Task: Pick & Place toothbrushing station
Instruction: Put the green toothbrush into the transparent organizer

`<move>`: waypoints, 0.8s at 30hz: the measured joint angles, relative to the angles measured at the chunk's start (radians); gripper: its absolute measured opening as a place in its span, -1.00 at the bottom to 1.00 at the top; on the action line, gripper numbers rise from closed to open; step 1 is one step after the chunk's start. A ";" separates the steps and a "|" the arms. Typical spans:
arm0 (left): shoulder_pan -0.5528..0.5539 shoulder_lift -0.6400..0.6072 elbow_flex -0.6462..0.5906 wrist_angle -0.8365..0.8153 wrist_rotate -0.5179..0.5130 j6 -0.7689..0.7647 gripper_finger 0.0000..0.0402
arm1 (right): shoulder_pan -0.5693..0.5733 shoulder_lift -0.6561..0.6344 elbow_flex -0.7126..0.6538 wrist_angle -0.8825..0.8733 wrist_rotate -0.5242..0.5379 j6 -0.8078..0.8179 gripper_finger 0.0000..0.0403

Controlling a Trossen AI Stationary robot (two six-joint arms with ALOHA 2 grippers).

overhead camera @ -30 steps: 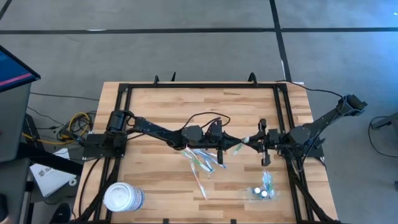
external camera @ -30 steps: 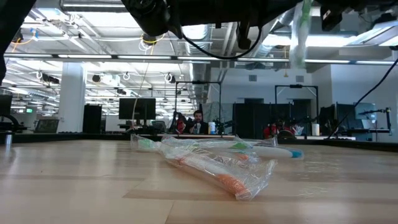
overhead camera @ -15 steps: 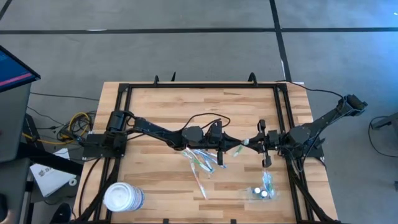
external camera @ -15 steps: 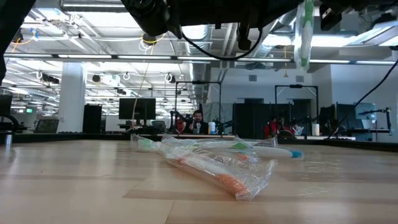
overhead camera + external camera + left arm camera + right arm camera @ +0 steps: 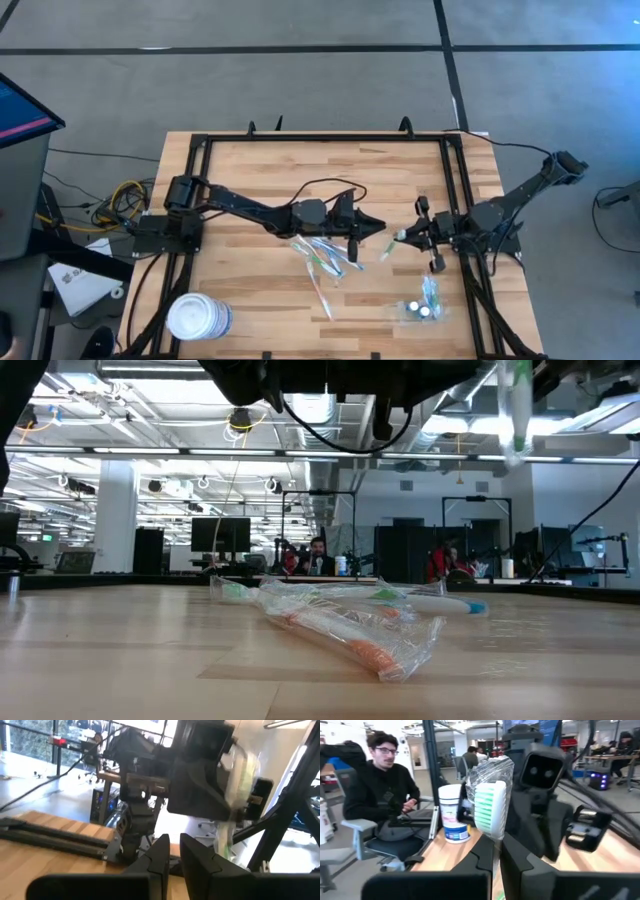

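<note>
Right pincer (image 5: 400, 236) clamps a wrapped toothbrush (image 5: 490, 802) aloft for carrying; left pincer (image 5: 372, 227), barely parted, faces it.

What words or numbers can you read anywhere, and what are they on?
None can be read.
White tub: it has a blue label, but the print is too blurred to read.
Wrapped toothbrush in the right hand: no print shows.
Wrapped toothbrushes on the table: no print shows.
Screen beside the table: only colour bands, no letters.
</note>
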 joint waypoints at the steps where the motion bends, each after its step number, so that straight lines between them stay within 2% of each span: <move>1: 0.000 -0.001 0.001 0.002 0.001 0.000 -0.81 | 0.007 0.000 0.000 -0.001 0.000 0.005 -0.99; 15: 0.000 -0.012 0.001 -0.063 0.005 0.024 -0.83 | 0.151 0.009 0.000 0.010 0.000 0.038 -0.98; 24: 0.000 -0.012 0.001 -0.063 0.005 0.025 -0.83 | 0.232 0.095 0.000 0.073 0.001 0.067 -0.98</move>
